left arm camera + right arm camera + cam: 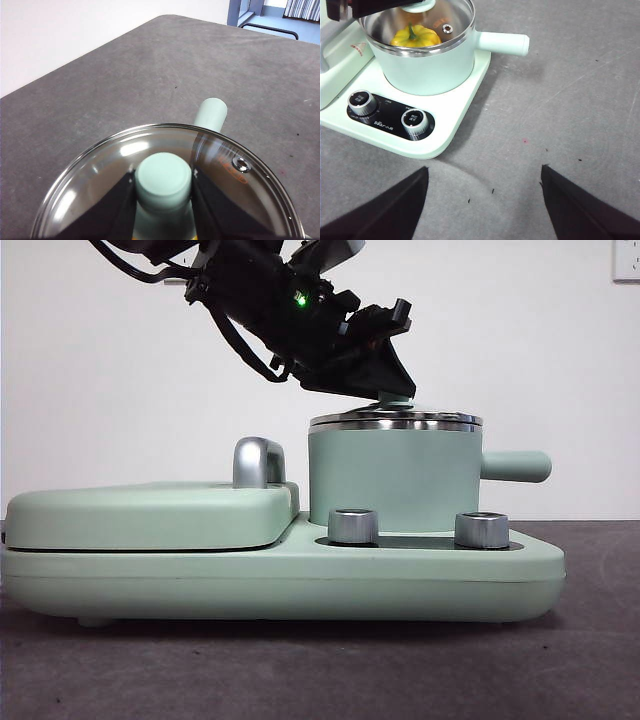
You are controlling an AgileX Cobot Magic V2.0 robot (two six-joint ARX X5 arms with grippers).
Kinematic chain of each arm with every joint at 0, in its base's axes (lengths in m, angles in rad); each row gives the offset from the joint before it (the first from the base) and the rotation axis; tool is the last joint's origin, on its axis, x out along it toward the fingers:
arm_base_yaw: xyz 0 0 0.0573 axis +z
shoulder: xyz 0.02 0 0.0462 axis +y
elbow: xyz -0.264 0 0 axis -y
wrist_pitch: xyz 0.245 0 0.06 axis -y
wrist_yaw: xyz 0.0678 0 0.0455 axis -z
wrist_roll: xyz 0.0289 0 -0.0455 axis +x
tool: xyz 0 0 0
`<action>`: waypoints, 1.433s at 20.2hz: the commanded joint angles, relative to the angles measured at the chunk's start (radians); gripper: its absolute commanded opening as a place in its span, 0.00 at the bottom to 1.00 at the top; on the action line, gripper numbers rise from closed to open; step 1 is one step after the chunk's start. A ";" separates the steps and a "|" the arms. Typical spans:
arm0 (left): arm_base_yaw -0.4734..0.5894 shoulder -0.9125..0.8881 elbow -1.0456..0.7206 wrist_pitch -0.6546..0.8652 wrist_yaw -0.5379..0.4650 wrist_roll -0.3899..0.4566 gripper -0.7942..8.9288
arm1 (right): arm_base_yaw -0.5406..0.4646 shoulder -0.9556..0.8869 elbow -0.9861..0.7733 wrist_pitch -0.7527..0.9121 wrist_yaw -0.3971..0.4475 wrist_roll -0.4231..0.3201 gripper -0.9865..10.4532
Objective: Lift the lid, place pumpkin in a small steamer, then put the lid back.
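Lid (100, 170) on small steamer (392, 480), left gripper (164, 187) clamping knob, pumpkin (416, 36) partly hidden inside

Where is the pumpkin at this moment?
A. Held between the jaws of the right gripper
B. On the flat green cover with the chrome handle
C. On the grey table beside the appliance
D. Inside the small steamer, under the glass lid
D: the right wrist view shows the pumpkin through the lid inside the small steamer, while the left gripper has its jaws at the lid's knob and the right gripper hangs open and empty over the table.
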 commanded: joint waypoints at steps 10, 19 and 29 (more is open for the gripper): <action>-0.004 -0.016 0.028 -0.014 -0.001 -0.019 0.38 | 0.006 0.003 0.006 0.010 0.005 0.017 0.39; 0.090 -0.202 0.028 -0.354 0.000 -0.237 0.40 | 0.006 0.004 0.006 0.044 0.005 0.016 0.39; 0.162 -0.469 -0.039 -0.644 0.002 -0.298 0.40 | 0.006 0.150 0.006 0.099 -0.032 -0.024 0.39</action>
